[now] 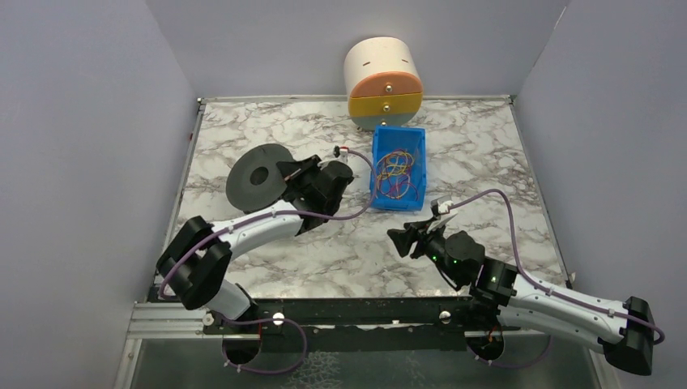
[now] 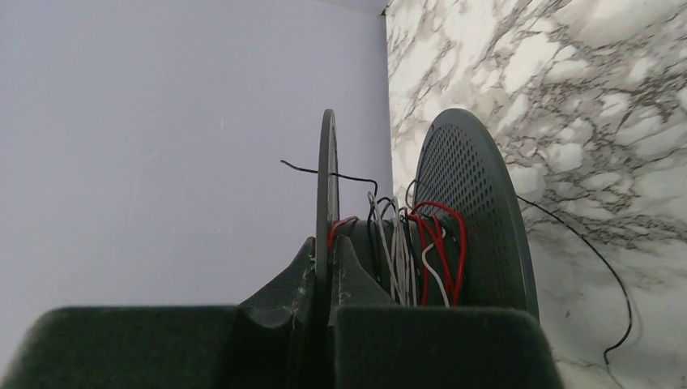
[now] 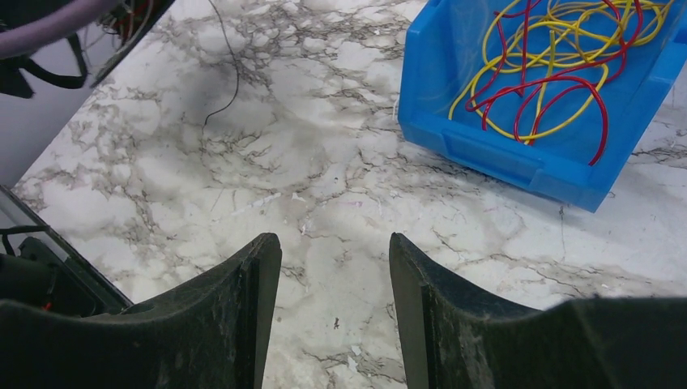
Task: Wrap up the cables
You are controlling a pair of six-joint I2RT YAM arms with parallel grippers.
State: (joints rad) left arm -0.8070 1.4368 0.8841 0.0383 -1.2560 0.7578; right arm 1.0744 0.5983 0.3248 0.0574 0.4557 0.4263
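Observation:
My left gripper (image 1: 285, 172) (image 2: 328, 243) is shut on the thin near flange of the black spool (image 1: 258, 177) (image 2: 474, 211), which is held tilted in the air over the table's left. Red cables (image 2: 441, 243) are wound on the spool's core with white and black wires. More red cables (image 3: 567, 81) (image 1: 394, 166) lie tangled with yellow ones in the blue bin (image 1: 377, 162) (image 3: 518, 154). Well above the marble, below and in front of the bin, my right gripper (image 1: 403, 239) (image 3: 334, 243) is open with nothing between its fingers.
A loose black wire (image 2: 599, 259) (image 3: 231, 73) trails from the spool across the table. A round cream, orange and yellow drawer unit (image 1: 384, 81) stands at the back edge behind the bin. Grey walls close in on three sides.

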